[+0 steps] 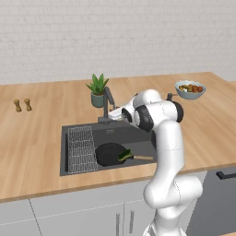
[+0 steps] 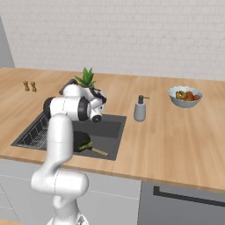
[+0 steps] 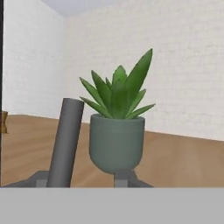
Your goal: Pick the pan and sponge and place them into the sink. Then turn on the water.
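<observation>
The dark grey sink holds the black pan, whose wooden handle points right. The green sponge lies on the pan's right edge. In the right base view the arm covers much of the pan, and the sponge shows beside it. My gripper is at the foot of the dark tap, behind the sink. The hand view looks past the tap's column from very close. The hand hides how the jaws stand. No water is in view.
A potted plant stands right behind the tap. A wire rack lies in the sink's left half. A soap dispenser and a fruit bowl sit on the counter to the right, two small shakers far left.
</observation>
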